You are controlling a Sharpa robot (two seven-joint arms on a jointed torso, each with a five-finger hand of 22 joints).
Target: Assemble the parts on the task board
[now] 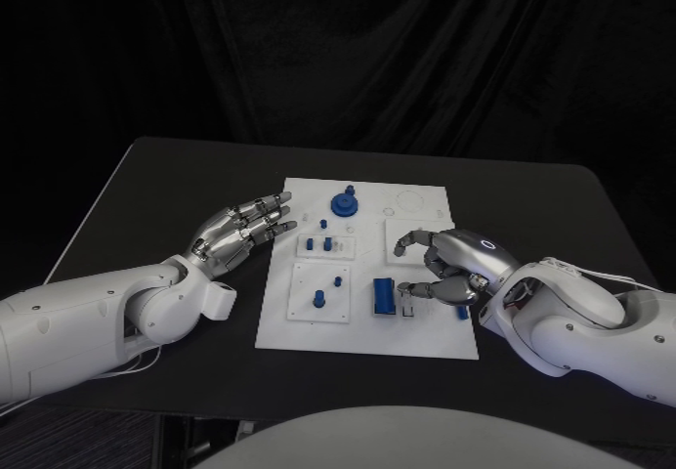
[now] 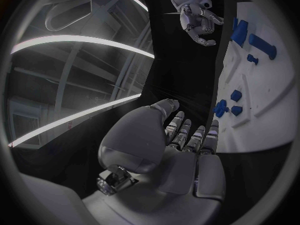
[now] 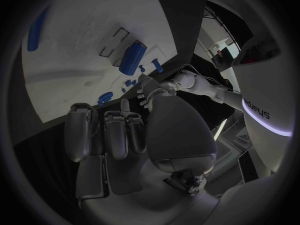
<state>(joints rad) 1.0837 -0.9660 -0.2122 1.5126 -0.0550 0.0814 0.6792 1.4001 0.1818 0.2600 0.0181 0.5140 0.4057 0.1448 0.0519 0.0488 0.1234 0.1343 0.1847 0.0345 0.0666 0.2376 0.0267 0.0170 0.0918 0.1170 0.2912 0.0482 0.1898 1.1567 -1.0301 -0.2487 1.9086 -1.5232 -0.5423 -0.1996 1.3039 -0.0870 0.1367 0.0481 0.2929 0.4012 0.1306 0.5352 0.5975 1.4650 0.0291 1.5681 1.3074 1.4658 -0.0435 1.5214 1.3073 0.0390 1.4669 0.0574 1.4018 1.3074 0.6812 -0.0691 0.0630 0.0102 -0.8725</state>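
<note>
Taking the white task board (image 1: 369,332) as the landmark, the right arm comes in low at its near right corner, wrist bent so the right hand (image 1: 448,266) hangs over the board's right side. Its fingers are curled inward and downward; I cannot tell from here whether they pinch anything. A small blue piece (image 1: 464,312) shows just under the hand at the board's right edge, too hidden to say whether it is held. Just beside those fingers, on the board, lies a long blue block (image 1: 383,295), and left of that a raised white square plate carries two small blue pegs (image 1: 319,298).

The left arm reaches in along the board's left side, forearm resting low over the black table (image 1: 169,186). The left hand (image 1: 245,230) is flat and spread, fingers apart, holding nothing, its fingertips (image 1: 282,228) just at the board's left edge, near a row of small blue parts (image 1: 322,241).

Farther back on the board stands a round blue knob (image 1: 345,203), well apart from both hands.
</note>
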